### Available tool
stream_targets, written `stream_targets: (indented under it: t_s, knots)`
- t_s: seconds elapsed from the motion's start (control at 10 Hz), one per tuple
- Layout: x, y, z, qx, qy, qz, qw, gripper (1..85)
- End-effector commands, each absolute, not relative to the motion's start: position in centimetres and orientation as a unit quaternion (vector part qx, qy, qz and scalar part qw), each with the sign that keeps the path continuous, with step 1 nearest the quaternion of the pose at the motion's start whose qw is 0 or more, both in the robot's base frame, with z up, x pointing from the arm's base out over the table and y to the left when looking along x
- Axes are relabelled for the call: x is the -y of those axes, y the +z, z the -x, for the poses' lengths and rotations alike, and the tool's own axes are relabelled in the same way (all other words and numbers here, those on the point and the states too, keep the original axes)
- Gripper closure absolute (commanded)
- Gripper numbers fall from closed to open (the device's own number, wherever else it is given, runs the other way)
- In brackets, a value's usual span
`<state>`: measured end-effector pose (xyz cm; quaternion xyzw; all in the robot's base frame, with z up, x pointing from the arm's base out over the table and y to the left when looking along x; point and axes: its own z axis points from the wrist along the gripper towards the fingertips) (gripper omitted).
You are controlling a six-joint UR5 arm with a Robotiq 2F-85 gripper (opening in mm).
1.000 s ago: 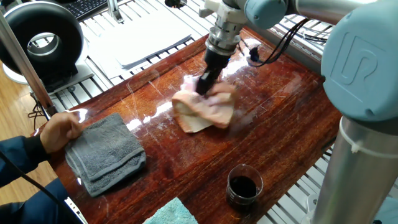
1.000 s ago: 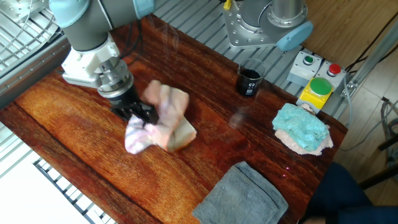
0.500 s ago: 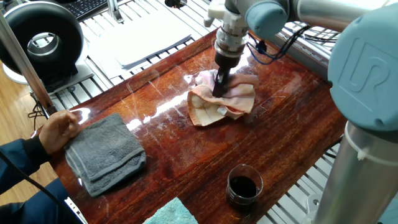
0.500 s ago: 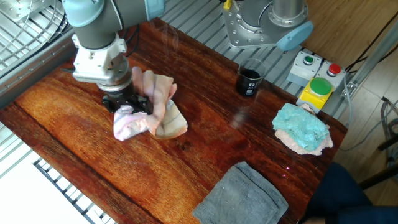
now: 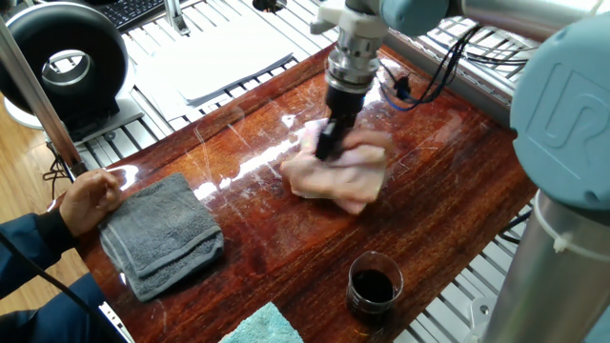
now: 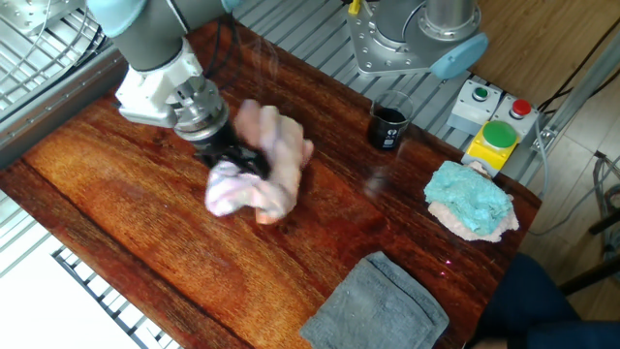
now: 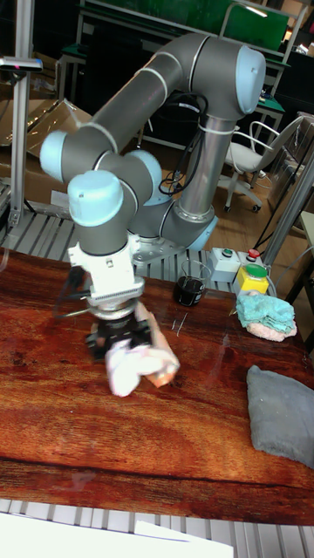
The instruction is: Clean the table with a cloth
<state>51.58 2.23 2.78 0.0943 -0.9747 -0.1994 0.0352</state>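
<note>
The jaws [image 6: 235, 158] pinch the cloth [image 6: 262, 174] mid-bunch (soft, light, likely to slide easily) against the table [image 6: 116, 213].

Things spread across the bench [image 6: 116, 223]

The cloth [image 6: 260, 174] lies mid-bench under the gripper [image 6: 232, 160]; in the tall fixed view the cup [image 7: 188, 290] stands behind it, the teal cloth [image 7: 266, 316] further right, the folded towel [image 7: 281, 412] before that.

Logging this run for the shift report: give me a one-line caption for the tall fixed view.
UR5 gripper presses the pink cloth onto the wooden table, mid-wipe.
</note>
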Motion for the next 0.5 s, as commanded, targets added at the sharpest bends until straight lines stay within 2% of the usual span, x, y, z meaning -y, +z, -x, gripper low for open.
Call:
stream_targets:
  t_s: [0.0,0.3,0.4]
  knots:
    - [-11.7,7.7,-52.6,0.935,-0.348,0.055,0.04,84.7]
    - [-17.4,12.7,-57.6,0.855,-0.494,0.158,0.004,84.7]
    - [-17.8,13.1,-58.4,0.843,-0.511,0.168,-0.002,84.7]
